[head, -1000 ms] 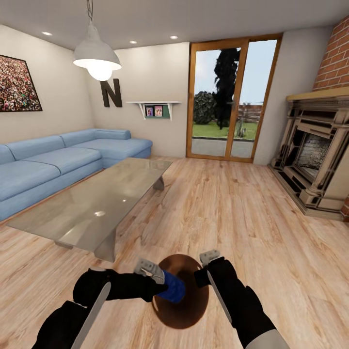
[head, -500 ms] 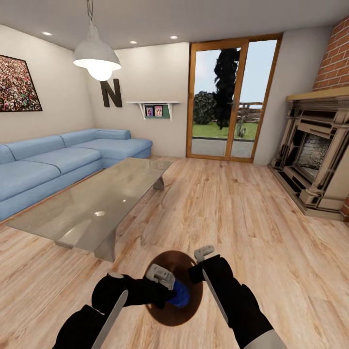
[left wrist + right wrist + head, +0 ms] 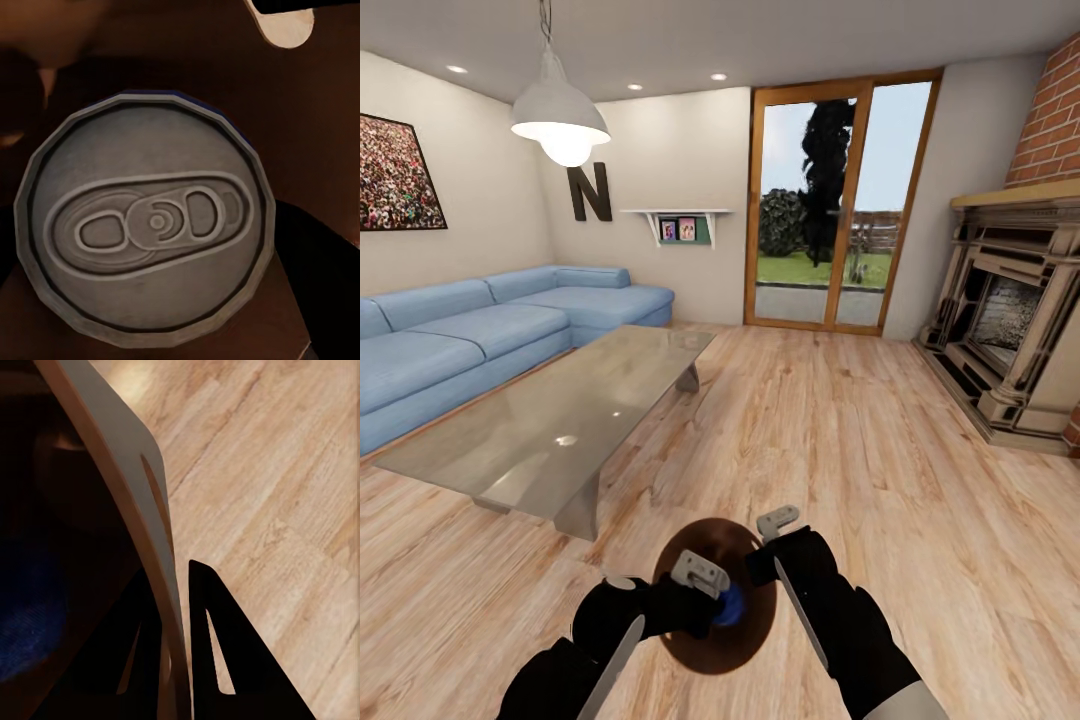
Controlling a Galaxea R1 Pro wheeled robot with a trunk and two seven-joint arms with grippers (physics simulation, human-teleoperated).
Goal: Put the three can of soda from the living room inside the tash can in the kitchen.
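A: Item, blue soda can (image 3: 731,605): location?

B: Clamped in the left pincer (image 3: 712,590), now lower than a second ago, sunk within the trash can's (image 3: 755,645) brown interior. The left wrist view shows its grey lid (image 3: 150,217).

A: Right pincer (image 3: 178,615)?

B: Pinched shut on the trash can's rim. Bin held above the living-room floor (image 3: 880,480).

A: Meaning?

B: Release looks imminent; the kitchen trip remains.

A: Legible writing?

B: Wall letter "N" (image 3: 589,192); no brand readable on the can.
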